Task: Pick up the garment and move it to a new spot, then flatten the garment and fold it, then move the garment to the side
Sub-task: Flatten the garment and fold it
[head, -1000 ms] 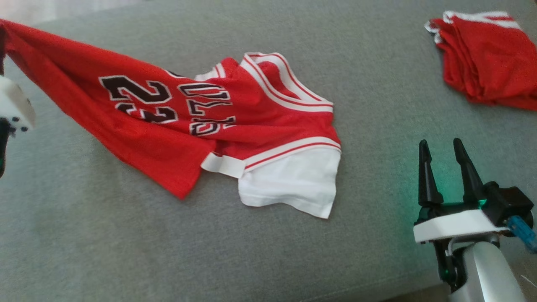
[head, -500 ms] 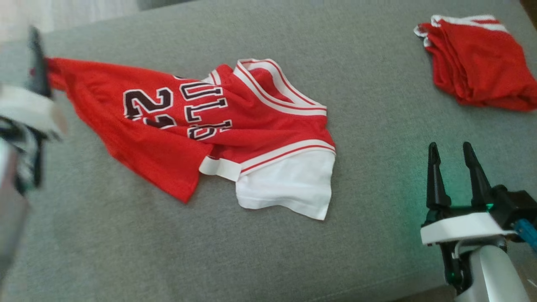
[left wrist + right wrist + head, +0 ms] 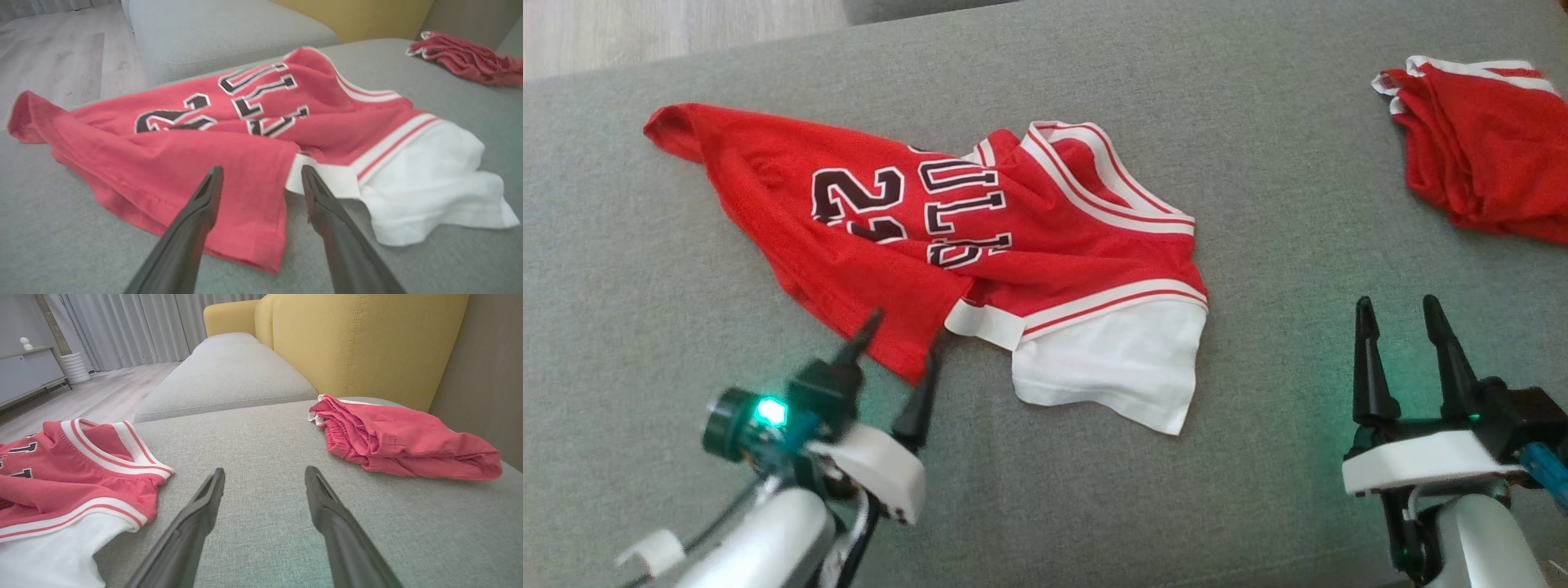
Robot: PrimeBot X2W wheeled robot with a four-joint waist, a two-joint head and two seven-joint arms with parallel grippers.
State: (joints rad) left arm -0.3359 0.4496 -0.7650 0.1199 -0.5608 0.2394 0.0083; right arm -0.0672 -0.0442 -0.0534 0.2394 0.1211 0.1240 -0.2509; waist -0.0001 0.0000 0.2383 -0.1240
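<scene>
Red jersey (image 3: pixel 980 245) is laid crumpled near middle of grey sofa cushion (image 3: pixel 1258 490), number and lettering turned up, white panel (image 3: pixel 1111 367) exposed at one end; flattening is judged not yet done. Left gripper (image 3: pixel 905 335) is held with fingers spread, nothing gripped, aimed at near red hem, likely so corner can be taken and pulled flat; contact with cloth cannot be told. Right gripper (image 3: pixel 1396 302) is held apart over bare cushion, fingers spread, empty. Folded red pile (image 3: pixel 1486 171) is set well aside, presumably kept out of working area.
</scene>
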